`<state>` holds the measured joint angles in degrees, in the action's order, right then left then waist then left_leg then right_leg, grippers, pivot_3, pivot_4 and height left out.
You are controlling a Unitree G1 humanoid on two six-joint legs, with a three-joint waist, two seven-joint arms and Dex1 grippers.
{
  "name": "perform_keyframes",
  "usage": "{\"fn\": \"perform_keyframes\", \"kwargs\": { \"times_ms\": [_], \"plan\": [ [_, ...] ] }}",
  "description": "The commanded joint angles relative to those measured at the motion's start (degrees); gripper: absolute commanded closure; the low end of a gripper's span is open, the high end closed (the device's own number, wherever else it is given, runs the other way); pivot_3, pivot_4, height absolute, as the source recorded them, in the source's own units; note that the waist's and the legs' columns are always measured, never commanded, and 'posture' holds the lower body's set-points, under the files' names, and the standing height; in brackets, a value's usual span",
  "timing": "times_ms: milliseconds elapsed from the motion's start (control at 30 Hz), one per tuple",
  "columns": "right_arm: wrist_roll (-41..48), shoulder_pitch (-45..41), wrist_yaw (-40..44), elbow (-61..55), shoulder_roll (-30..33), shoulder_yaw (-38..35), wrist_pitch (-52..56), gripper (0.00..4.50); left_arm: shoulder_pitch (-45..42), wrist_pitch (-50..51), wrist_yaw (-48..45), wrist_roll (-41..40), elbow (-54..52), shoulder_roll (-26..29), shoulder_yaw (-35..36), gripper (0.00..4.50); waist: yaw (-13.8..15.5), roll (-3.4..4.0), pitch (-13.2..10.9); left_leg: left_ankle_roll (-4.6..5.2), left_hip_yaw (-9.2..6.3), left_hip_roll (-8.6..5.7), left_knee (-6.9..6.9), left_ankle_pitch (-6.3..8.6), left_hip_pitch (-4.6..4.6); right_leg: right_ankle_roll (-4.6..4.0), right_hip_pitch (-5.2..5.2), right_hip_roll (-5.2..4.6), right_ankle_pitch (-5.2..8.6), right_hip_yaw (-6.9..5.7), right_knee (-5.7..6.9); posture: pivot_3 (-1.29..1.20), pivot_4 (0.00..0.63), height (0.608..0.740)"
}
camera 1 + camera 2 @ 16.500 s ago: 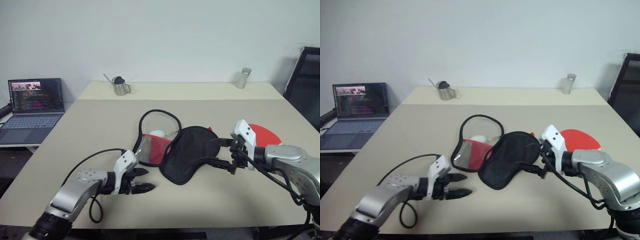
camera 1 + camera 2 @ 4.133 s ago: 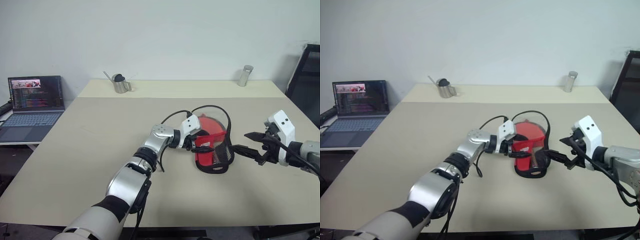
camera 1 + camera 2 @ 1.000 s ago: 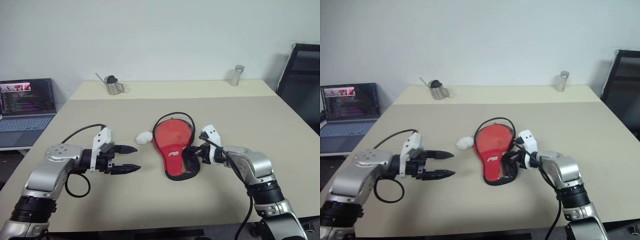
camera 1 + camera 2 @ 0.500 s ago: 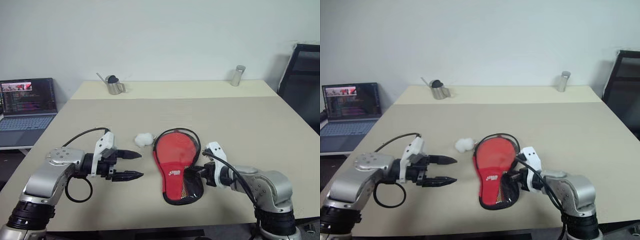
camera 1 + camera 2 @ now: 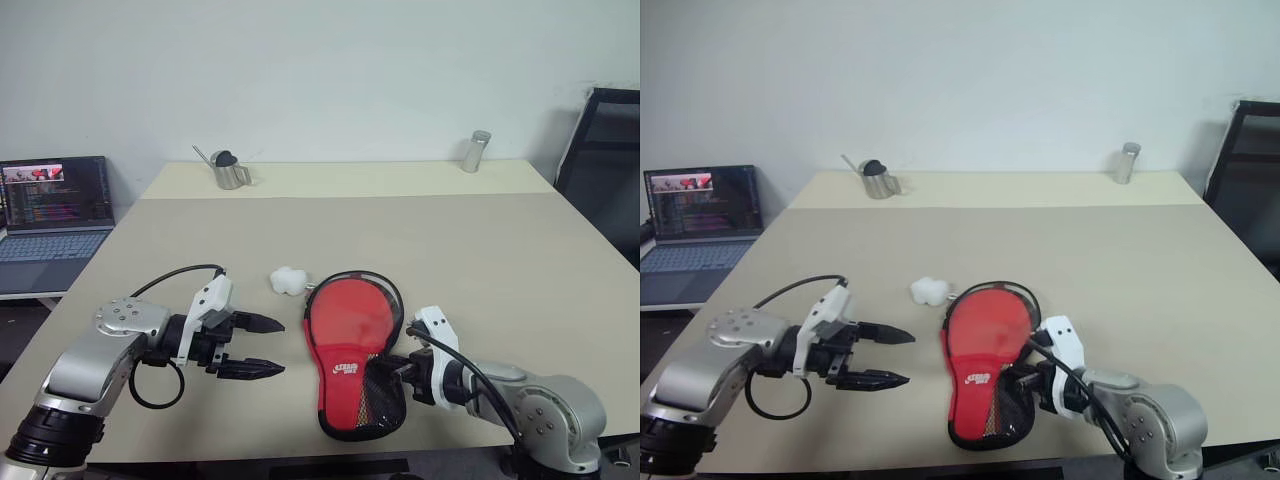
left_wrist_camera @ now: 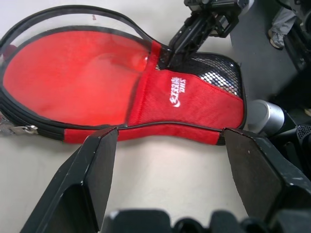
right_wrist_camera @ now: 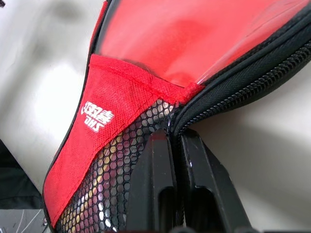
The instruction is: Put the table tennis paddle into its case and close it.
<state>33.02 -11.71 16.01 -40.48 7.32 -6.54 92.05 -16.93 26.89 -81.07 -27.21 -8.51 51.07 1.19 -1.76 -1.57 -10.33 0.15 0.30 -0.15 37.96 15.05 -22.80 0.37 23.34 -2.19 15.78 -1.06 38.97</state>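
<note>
The case [image 5: 345, 375] lies flat on the table near its front edge, red side up, with the white logo and the black mesh pocket [image 6: 218, 80] toward me. The table tennis paddle's red face [image 6: 73, 77] shows through the clear round front; its handle is hidden. The case's black rim curls round the far end. My right gripper [image 5: 384, 366] is shut on the case's zipped rim beside the mesh, fingers [image 7: 158, 170] pressed together. My left gripper [image 5: 290, 347] hangs open to the left of the case, apart from it, pointing at it.
A white crumpled lump [image 5: 288, 280] lies just left of the case's far end. At the back stand a small metal pot [image 5: 230, 172] and a metal cylinder [image 5: 473, 152]. A laptop [image 5: 55, 205] sits off to the left, a black chair [image 5: 605, 150] to the right.
My right gripper has drawn the case toward the table's front edge, away from the white lump. The left gripper has stayed open and has risen.
</note>
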Motion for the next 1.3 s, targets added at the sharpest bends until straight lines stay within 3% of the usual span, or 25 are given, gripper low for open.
{"fn": "perform_keyframes", "kwargs": {
  "times_ms": [33, 600, 700, 867, 1067, 1300],
  "plan": [
    [3.4, 1.4, -1.3, -3.5, -0.7, -0.8, 0.5, 4.48, -0.8, -0.2, -1.5, -1.1, -1.3, 1.0, -0.6, 0.76, 0.0, 0.00, 0.0, 0.00, 0.00, 0.00, 0.00, 0.00, 0.00, 0.00, 0.00, 0.00, 0.00, 0.01, 0.00, 0.00, 0.150, 0.740],
    [7.1, 2.7, -7.7, -4.0, 0.0, -2.4, 0.5, 4.48, -3.8, -4.4, -2.8, 0.8, 3.3, 0.0, -3.5, 0.76, 0.0, 0.00, 0.0, 0.00, 0.00, -0.01, 0.00, 0.00, 0.00, 0.02, 0.00, 0.00, 0.01, -0.01, -0.01, 0.00, 0.150, 0.740],
    [7.9, 2.2, -8.5, -4.0, 0.3, -3.6, 0.5, 3.77, -3.6, -4.9, -2.4, 0.9, 3.4, -0.3, -3.5, 0.76, 0.0, 0.00, 0.0, 0.00, -0.01, -0.01, 0.00, 0.00, 0.00, 0.02, 0.00, 0.01, 0.01, -0.01, -0.01, 0.00, 0.150, 0.740],
    [8.6, 2.0, -9.4, -5.6, 1.9, -4.3, 0.5, 2.10, -2.9, -5.4, -2.1, 0.8, 3.4, -0.4, -3.1, 0.76, 0.0, 0.00, 0.0, 0.00, -0.01, 0.00, 0.00, 0.00, 0.01, 0.02, 0.00, 0.01, 0.01, -0.01, 0.00, 0.00, 0.150, 0.740],
    [11.2, -1.0, -5.6, -9.3, 9.0, -6.9, 0.4, 0.02, -3.6, -5.7, -1.1, 0.7, 4.3, -1.0, -2.7, 0.76, 0.0, 0.00, 0.0, 0.00, -0.01, -0.02, 0.01, 0.00, 0.00, 0.03, -0.02, 0.00, 0.02, -0.01, -0.02, 0.00, 0.150, 0.740],
    [14.6, -11.6, 6.0, -5.1, 18.5, -5.0, -10.6, 0.02, -5.7, -6.4, 6.3, 1.3, 9.0, -4.5, 0.4, 0.76, 0.0, -0.03, 0.0, 0.01, -0.07, -0.01, 0.00, 0.00, 0.03, 0.08, -0.05, 0.04, 0.04, -0.06, -0.02, 0.00, 0.150, 0.740]
  ]
}}
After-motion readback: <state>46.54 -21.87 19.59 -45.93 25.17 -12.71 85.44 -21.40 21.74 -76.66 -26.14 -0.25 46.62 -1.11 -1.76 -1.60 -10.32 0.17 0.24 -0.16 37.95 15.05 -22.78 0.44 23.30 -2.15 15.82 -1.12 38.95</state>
